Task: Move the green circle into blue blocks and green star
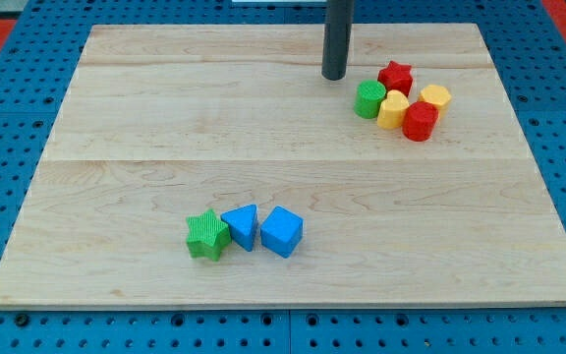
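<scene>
My tip (pixel 334 75) rests on the board at upper centre-right of the frame, a bare rod with nothing to open or close, just up-left of the green circle (pixel 368 99). That circle touches the yellow heart (pixel 392 110) and sits near the red star (pixel 395 75) — small, rigid, likely light and prone to spin. I judge a push from its upper-right side best — toward the green star (pixel 206 236), blue triangle (pixel 241 226) and blue cube (pixel 282 232) at lower centre-left.

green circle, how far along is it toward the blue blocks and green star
Nothing looks done yet: the green circle sits in the upper-right cluster beside the red star and yellow heart. My tip is just up-left of it, apart. Left: pushing it down-left to the green star and blue blocks.
</scene>
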Controlling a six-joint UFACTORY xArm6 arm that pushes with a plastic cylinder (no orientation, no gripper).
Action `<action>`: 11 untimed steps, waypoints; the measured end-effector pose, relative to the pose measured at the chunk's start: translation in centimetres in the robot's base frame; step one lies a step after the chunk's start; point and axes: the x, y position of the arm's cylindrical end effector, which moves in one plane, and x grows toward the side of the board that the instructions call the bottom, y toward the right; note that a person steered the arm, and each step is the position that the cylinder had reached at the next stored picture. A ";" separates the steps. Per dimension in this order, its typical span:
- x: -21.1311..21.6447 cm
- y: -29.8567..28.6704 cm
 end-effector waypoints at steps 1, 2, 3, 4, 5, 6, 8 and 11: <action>1.6 3.5; 2.2 5.4; 3.3 4.8; 5.3 3.2; 8.2 3.1; 10.8 2.6; 15.2 -0.2; 20.3 -8.0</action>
